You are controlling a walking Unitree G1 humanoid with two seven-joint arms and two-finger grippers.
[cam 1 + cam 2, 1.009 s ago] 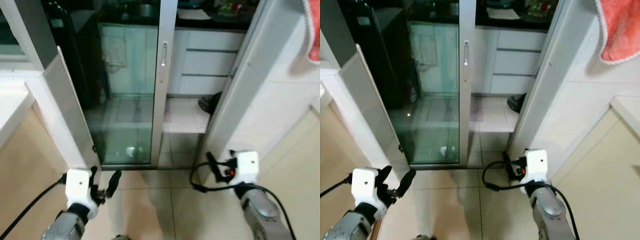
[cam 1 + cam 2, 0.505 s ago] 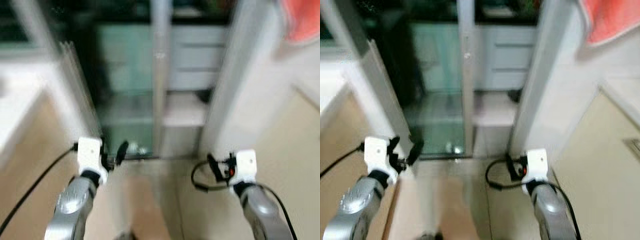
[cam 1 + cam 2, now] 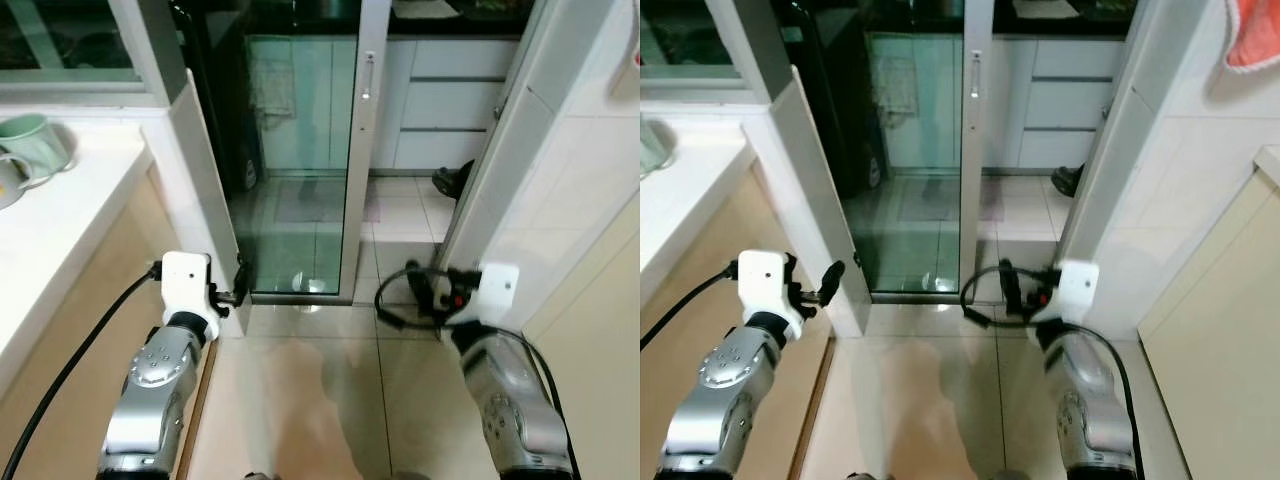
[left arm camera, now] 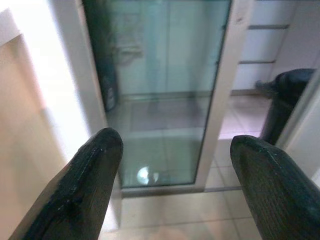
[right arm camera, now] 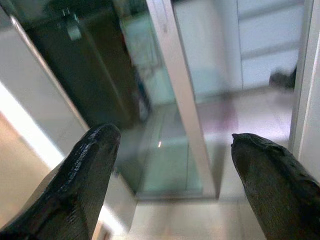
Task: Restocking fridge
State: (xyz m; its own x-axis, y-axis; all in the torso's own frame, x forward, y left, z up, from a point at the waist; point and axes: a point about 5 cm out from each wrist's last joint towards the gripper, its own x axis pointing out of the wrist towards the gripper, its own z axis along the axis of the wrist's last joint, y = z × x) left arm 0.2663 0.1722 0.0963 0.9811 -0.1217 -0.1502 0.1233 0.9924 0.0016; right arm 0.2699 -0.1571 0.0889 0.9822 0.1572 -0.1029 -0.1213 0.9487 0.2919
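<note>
Grippers [image 4: 172, 150] [image 5: 172, 150] both unclenched, empty, textured black fingers; glass door [image 3: 300, 150] with metal frame at 12 o'clock, glossy tile floor [image 3: 300, 400].

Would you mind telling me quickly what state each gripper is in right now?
Left gripper: open, holding nothing, raised toward the glass sliding door.
Right gripper: open, holding nothing, pointed at the same doorway.

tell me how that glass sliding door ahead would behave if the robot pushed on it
The glass sliding door looks tall, with a metal frame, so it is probably heavy and stiff. It would likely slide sideways rather than swing, since its bottom edge seems to sit in a floor track. The smooth pane looks slippery and breakable; the handle seems the safer place to push.
</note>
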